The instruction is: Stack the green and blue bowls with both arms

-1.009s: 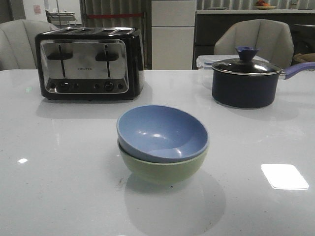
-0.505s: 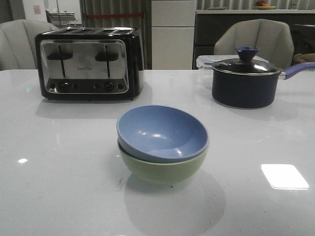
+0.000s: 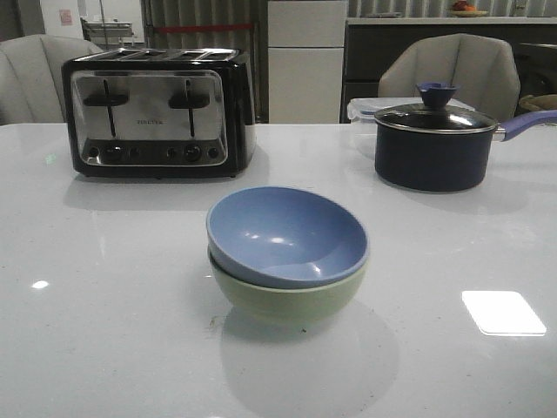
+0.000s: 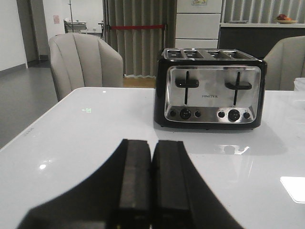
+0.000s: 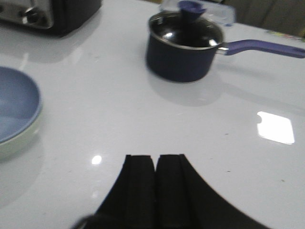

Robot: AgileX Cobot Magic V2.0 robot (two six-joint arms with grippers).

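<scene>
Nothing on the table has moved across the last second: from the front, the blue bowl [image 3: 287,233] sits nested, slightly tilted, inside the green bowl [image 3: 291,296] at the middle of the white table [image 3: 104,331], exactly where both stood before, with neither arm in that view. Behind them, the toaster [image 3: 157,111] stands far left and the dark saucepan [image 3: 432,146] far right. Seen from the left wrist, the left gripper [image 4: 151,183] hangs above bare tabletop with its fingers pressed together and nothing between them, facing the toaster [image 4: 212,94]; no bowl shows there. From the right wrist, somewhat blurred, the right gripper [image 5: 156,188] is likewise closed and empty, well apart from the stacked bowls, whose blue [image 5: 14,107] and green [image 5: 21,140] rims show at the frame's edge, the saucepan [image 5: 183,50] beyond. With the stack unchanged and both tools clear, the task looks complete.
</scene>
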